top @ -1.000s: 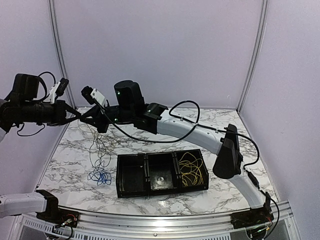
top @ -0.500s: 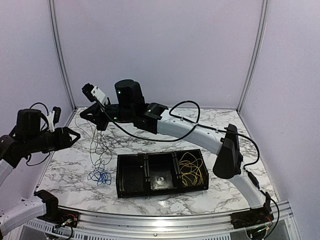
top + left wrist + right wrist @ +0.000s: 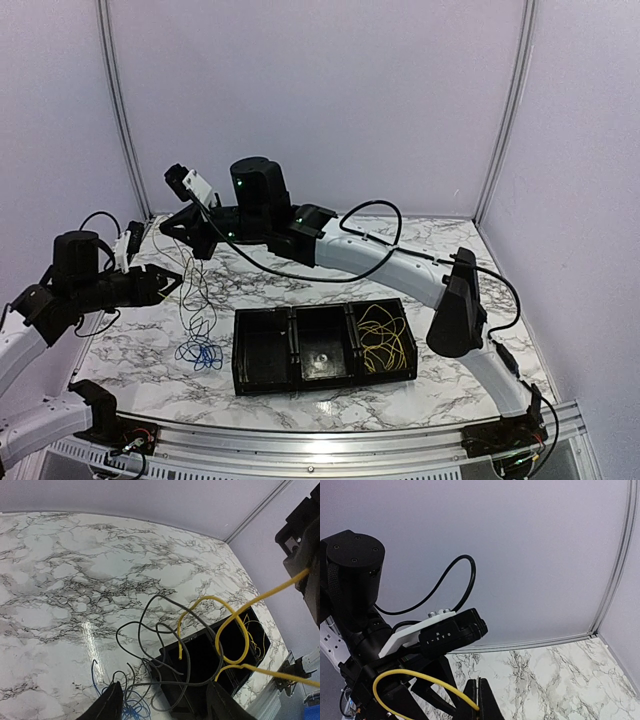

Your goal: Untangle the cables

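Yellow coil in tray, blue coil on table, grey and yellow strands hanging

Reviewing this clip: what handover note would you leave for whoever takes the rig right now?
Right gripper: fingers shut on the yellow cable, held up over the table's left side. The grey cable hangs tangled with it; the blue cable is heaped on the table below.
Left gripper: open, empty, beside the hanging strands.
Done: a bundle of yellow cables lies in the right compartment of the tray.
Left: separate yellow, grey and blue; the other compartments show no cables.
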Available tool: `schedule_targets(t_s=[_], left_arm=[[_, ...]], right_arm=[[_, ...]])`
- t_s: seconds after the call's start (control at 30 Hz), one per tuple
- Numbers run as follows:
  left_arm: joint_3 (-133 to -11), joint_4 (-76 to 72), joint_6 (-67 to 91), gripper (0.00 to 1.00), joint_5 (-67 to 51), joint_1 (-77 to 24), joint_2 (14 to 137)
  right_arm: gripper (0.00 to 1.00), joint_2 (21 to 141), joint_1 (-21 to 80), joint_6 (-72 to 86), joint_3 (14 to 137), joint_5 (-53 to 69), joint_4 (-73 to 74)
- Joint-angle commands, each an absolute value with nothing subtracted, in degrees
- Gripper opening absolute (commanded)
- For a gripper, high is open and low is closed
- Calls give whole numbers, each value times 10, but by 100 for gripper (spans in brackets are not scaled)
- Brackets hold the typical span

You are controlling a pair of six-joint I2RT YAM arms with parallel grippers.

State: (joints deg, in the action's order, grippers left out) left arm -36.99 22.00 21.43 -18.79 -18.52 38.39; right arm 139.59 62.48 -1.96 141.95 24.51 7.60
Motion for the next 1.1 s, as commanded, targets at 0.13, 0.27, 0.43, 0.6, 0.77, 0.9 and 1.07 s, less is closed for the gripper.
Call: schedule_targets(t_s=[0.13,0.27,0.43,0.6,0.77,0.9,1.07], left_arm=[[-372,116,150,60,-276,-197,460],[-382,84,139,51,-270,-201,509],[-346,-13,171,37,-263,-201,517],[-316,-63,204,23,-256,-203,515],[-274,-91,227,0,-214,-203,504],[-231,-81,250,0,-168,-203,488],[-178,-58,297,0,-121,-206,484]], right_arm=[[0,1359,625,-21,1432,240,67],[0,1358,625,-23,1431,239,68],[0,1353,625,-28,1430,238,73],[0,1347,623,-31,1428,234,74],[0,1340,622,-29,1435,235,75],[0,1321,619,-28,1446,240,66],[0,1280,620,-26,1461,253,45]])
